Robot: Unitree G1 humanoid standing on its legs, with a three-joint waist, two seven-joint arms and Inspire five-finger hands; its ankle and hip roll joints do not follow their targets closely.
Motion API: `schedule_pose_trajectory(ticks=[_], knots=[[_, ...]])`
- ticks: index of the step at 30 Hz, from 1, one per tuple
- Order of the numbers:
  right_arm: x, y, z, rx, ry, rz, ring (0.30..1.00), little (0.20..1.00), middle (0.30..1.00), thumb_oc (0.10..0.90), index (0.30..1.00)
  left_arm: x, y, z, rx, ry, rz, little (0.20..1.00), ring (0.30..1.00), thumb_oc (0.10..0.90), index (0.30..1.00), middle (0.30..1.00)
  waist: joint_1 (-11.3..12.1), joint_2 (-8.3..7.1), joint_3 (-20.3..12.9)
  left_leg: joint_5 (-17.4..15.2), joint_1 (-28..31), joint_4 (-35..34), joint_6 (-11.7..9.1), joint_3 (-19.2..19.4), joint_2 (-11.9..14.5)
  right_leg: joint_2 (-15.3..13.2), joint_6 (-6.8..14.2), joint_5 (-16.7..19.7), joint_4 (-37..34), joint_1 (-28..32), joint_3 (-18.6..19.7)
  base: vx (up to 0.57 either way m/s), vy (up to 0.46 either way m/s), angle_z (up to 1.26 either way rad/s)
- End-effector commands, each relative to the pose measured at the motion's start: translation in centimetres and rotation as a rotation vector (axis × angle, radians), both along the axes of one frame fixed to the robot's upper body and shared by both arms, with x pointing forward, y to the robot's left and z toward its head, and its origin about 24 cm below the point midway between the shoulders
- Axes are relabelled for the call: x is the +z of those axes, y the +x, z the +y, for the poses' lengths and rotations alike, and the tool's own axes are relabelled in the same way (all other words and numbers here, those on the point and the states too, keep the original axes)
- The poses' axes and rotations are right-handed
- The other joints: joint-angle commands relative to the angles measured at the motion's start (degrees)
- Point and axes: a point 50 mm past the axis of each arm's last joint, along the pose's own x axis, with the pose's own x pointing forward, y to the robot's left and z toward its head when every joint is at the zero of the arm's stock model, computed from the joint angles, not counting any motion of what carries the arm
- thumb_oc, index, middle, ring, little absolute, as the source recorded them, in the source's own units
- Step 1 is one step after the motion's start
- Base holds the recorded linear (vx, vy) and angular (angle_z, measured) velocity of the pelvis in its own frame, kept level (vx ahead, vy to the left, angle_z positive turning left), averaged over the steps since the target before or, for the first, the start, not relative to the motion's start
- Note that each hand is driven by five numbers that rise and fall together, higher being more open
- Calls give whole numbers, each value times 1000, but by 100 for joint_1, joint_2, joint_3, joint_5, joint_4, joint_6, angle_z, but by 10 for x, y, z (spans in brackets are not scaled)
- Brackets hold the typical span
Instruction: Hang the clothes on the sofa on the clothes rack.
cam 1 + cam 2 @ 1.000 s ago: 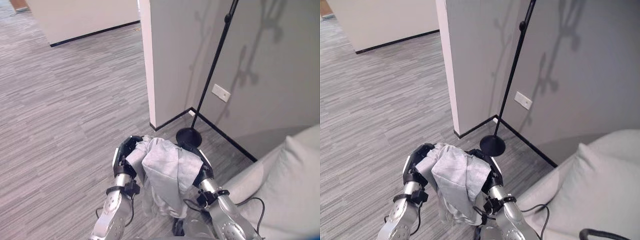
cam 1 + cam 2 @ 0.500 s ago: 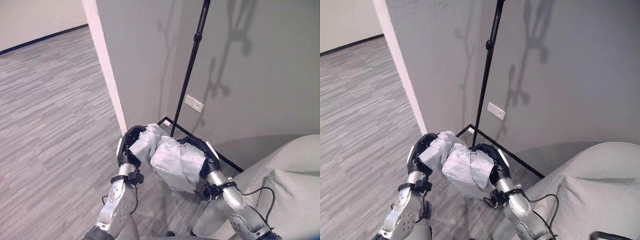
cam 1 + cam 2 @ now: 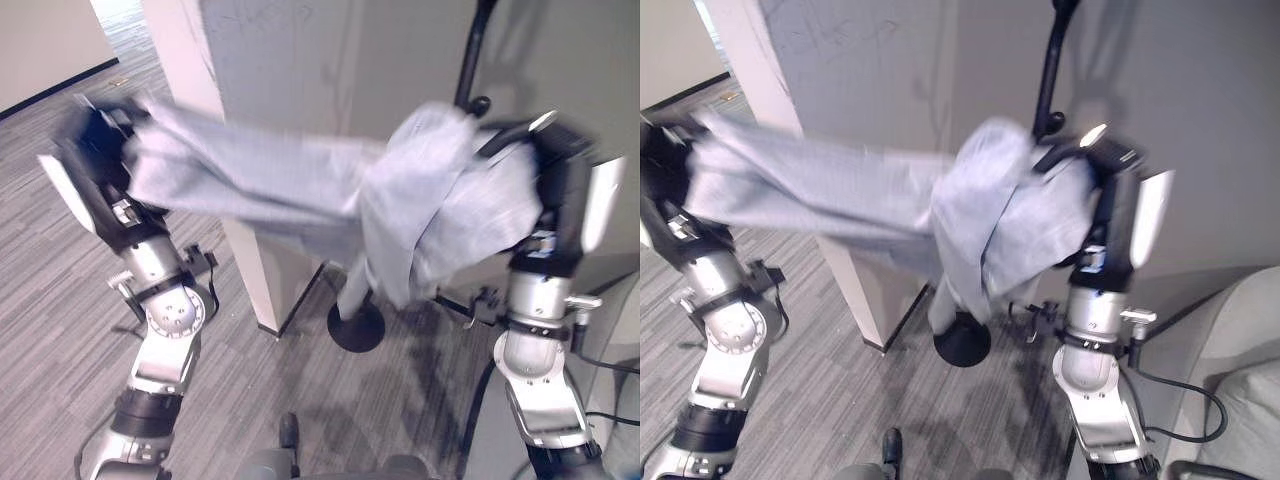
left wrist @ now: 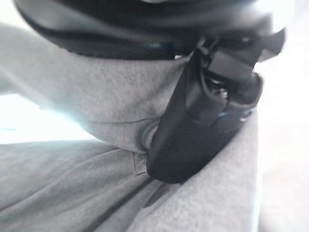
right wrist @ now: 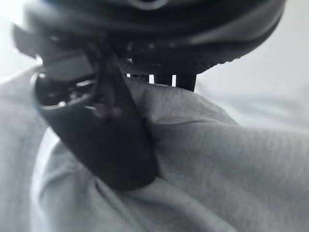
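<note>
Since a second ago, both arms have been raised from well above the floor, and the grey garment (image 3: pixel 300 190) is now stretched between the left hand (image 3: pixel 95 140) and right hand (image 3: pixel 560 175), in front of the clothes rack (image 3: pixel 1050 70) pole. For a good hang, the bunched end by the right hand should be lifted over a hook before release. Thumbs clamped into the cloth are seen in the wrist views; the rack's base (image 3: pixel 355 325) is seen in the head views.
</note>
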Motion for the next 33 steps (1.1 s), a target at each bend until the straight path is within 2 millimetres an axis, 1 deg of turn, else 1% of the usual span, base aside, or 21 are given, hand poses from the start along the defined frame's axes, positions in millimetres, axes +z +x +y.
schedule_pose_trajectory(ticks=[1, 5, 6, 8, 10, 12, 14, 15, 17, 19, 21, 22, 25, 26, 27, 28, 29, 30, 31, 32, 33], knots=[[28, -13, -5, -106, -25, -242, 300, 300, 300, 400, 300, 20, -15, -10, -15, 38, -190, 300, 300, 400, 300, 300, -87, 116, -645, -362, 124, 16, -482, -157, 433, 344, -104, 885, -1137, 170, -336, 10, -6, -32], [28, -13, -5, -106, -25, -242, 300, 300, 300, 400, 300, 20, -15, -10, -15, 38, -190, 300, 300, 400, 300, 300, -89, 117, -642, -362, 127, 16, -482, -159, 434, 345, -105, 886, -1140, 176, -339, 47, -16, 5], [43, -27, -10, -283, -27, -385, 300, 300, 300, 400, 300, 22, -19, -11, -7, 25, -211, 300, 300, 400, 300, 300, -165, 116, -626, -582, 308, 16, -524, -91, 450, 356, 35, 632, -2061, 78, -479, 177, -58, -15], [46, -32, -11, -321, -13, -418, 300, 300, 300, 400, 300, 22, -20, -12, -6, 17, -212, 300, 300, 400, 300, 300, -180, 122, -626, -590, 333, 16, -542, -77, 511, 349, 77, 779, -2388, 120, -448, 199, -199, -40], [60, -50, -15, -491, -13, -574, 300, 300, 300, 400, 300, 32, -26, -13, -14, -9, -282, 300, 300, 400, 300, 300, -294, 13, -667, -829, 622, 16, -741, -96, 780, -57, 361, 1333, -3016, 66, 70, 402, -492, -25], [66, -51, -17, -531, -51, -606, 300, 300, 300, 400, 300, 35, -26, -11, 41, 16, -293, 300, 300, 400, 300, 300, -258, -100, -730, -912, 813, 17, -839, 12, 863, -3, 471, 1269, -3141, 204, 127, 317, -333, -4], [70, -50, -17, -524, -76, -619, 300, 300, 300, 400, 300, 38, -27, -10, 75, 29, -311, 300, 300, 400, 300, 300, -216, -180, -825, -914, 904, 19, -950, 93, 1019, 102, 524, 1132, -3235, 306, -26, 198, -237, -4], [71, -50, -17, -523, -76, -619, 300, 300, 300, 400, 300, 38, -27, -10, 77, 29, -313, 300, 300, 400, 300, 300, -223, -169, -819, -916, 907, 18, -963, 90, 1037, 119, 517, 1126, -3245, 319, -39, 110, -186, -10], [77, -47, -17, -505, -95, -641, 300, 300, 300, 400, 300, 44, -24, -6, 151, 26, -346, 300, 300, 400, 300, 300, -237, -167, -894, -827, 907, 19, -1106, 90, 1295, 357, 462, 986, -3342, 425, -117, 139, -312, -19], [85, -38, -18, -463, -171, -653, 300, 300, 300, 400, 300, 61, -15, -2, 297, 83, -414, 300, 300, 400, 300, 300, -270, -102, -950, -533, 796, 41, -1312, 23, 1656, 737, 308, 757, -3475, 554, -189, 147, -413, -3], [87, -20, -15, -262, -186, -572, 300, 300, 300, 400, 300, 72, -4, 9, 439, 105, -431, 300, 300, 400, 300, 300, -282, -53, -1012, -122, 717, 173, -1458, -41, 1914, 1051, 133, 638, -3643, 707, -220, 119, -326, 15], [88, -15, -15, -198, -179, -550, 300, 300, 300, 400, 300, 76, 1, 12, 482, 129, -433, 300, 300, 400, 300, 300, -274, -45, -995, 42, 641, 340, -1498, -119, 1975, 1125, 88, 610, -3678, 769, -247, 56, -163, 8], [88, -15, -15, -198, -179, -551, 300, 300, 300, 400, 300, 76, 1, 12, 482, 128, -435, 300, 300, 400, 300, 300, -291, -40, -983, 36, 635, 351, -1502, -139, 1982, 1131, 86, 609, -3684, 784, -266, 15, -64, 12], [86, -7, -15, -44, -166, -464, 300, 300, 300, 400, 300, 80, 5, 22, 536, 133, -410, 300, 300, 400, 300, 300, -225, -132, -944, 212, 531, 689, -1457, -94, 2024, 1210, -32, 575, -3713, 877, -313, 82, -329, 20], [87, 14, -15, 201, -140, -314, 300, 300, 300, 400, 300, 88, 20, 48, 711, 234, -311, 300, 300, 400, 300, 300, 67, -283, -873, -176, 220, 923, -1303, -587, 1476, 1226, -143, 501, -3875, 1079, -322, 164, -402, 17], [90, 29, -20, 190, -139, -248, 300, 300, 300, 400, 300, 84, 33, 62, 742, 255, -194, 300, 300, 400, 300, 300, 151, -407, -865, -546, -27, 735, -1196, -944, 981, 1236, -133, 470, -3915, 1176, -335, 176, -275, 5], [93, 36, -21, 170, -152, -227, 300, 300, 300, 400, 300, 83, 40, 66, 734, 266, -145, 300, 300, 400, 300, 300, 145, -424, -876, -515, -128, 619, -1157, -978, 837, 1235, -122, 457, -3912, 1197, -369, 118, -62, -7], [94, 37, -20, 169, -153, -229, 300, 300, 300, 400, 300, 84, 40, 67, 733, 263, -145, 300, 300, 400, 300, 300, 132, -428, -875, -498, -131, 595, -1149, -982, 822, 1220, -116, 453, -3912, 1187, -377, 43, 10, -6], [96, 46, -22, 139, -172, -197, 300, 300, 300, 400, 300, 83, 51, 67, 700, 289, -89, 300, 300, 400, 300, 300, 154, -422, -860, -374, -288, 497, -1139, -912, 727, 1245, -116, 439, -3910, 1201, -420, 52, 57, 9], [98, 60, -30, 62, -177, -146, 300, 300, 300, 400, 300, 79, 64, 73, 680, 299, -5, 300, 300, 400, 300, 300, 117, -323, -927, -246, -140, 71, -1123, -681, 749, 1315, -111, 386, -3884, 1188, -410, 70, 82, 17], [98, 64, -30, 40, -192, -125, 300, 300, 300, 400, 300, 76, 70, 71, 668, 332, 37, 300, 300, 400, 300, 300, 98, -282, -973, -250, -102, 29, -1107, -693, 718, 1311, -119, 389, -3838, 1179, -392, 66, 84, 25]])
